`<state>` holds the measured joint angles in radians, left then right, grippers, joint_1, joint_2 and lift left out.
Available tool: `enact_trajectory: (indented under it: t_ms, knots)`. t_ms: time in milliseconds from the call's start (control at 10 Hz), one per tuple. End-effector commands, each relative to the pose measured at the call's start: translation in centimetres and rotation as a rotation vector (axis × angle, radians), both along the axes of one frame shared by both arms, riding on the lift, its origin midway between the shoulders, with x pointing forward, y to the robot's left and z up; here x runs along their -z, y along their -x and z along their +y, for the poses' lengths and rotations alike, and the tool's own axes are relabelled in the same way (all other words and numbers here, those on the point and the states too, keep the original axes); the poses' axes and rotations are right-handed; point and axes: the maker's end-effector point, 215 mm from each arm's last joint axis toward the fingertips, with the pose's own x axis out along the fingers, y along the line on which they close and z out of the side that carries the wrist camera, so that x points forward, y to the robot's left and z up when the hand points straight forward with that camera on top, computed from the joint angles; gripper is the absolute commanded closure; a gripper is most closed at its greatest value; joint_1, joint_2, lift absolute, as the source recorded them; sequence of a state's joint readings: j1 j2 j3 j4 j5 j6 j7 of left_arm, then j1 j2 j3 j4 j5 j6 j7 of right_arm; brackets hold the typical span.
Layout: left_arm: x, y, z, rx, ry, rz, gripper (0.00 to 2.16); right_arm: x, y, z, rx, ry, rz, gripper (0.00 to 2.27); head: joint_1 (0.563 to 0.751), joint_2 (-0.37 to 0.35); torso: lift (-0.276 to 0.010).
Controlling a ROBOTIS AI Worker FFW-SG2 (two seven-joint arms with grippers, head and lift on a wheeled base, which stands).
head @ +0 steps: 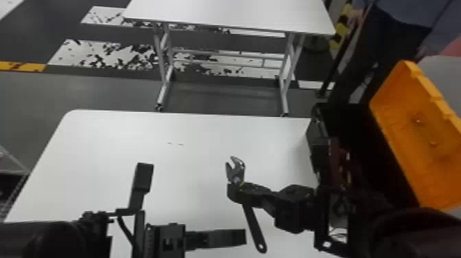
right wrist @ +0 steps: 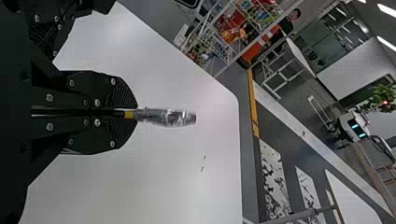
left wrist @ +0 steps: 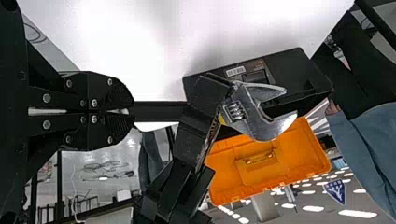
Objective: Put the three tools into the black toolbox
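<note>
The right gripper (head: 236,192) grasps a dark-handled metal adjustable wrench (head: 253,223); the left gripper (head: 242,236) is clenched, empty. At the wrench's two o'clock, the right arm (head: 295,209) partly hides the boxy black toolbox (head: 319,147) with its open orange lid (head: 404,106).

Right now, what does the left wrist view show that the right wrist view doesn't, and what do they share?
Left wrist view: the black toolbox with its orange lid open. Right wrist view: a leafy plant and a white machine with blue lights, off in the room. Both: the adjustable wrench in the right claw, and the white table.
</note>
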<state>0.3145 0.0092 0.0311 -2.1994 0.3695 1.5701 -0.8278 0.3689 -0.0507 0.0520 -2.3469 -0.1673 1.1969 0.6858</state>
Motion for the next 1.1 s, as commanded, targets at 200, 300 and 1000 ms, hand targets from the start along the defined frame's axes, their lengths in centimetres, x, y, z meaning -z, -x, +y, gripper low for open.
enact_trajectory:
  t_ms: [200, 300, 1000]
  knots:
    - [-0.6, 0.3, 0.1, 0.006, 0.044, 0.009, 0.28, 0.2, 0.1, -0.1, 0.003, 0.003, 0.002, 2.24, 0.695, -0.066, -0.051]
    - [-0.5, 0.4, 0.2, 0.005, 0.043, 0.012, 0.06, 0.2, 0.1, -0.3, 0.006, 0.004, 0.004, 2.24, 0.695, -0.067, -0.051]
    - [4.2, 3.9, 3.9, -0.066, -0.037, 0.131, 0.04, -3.1, -7.3, -14.1, 0.191, 0.291, -0.218, 2.24, 0.695, -0.176, -0.051]
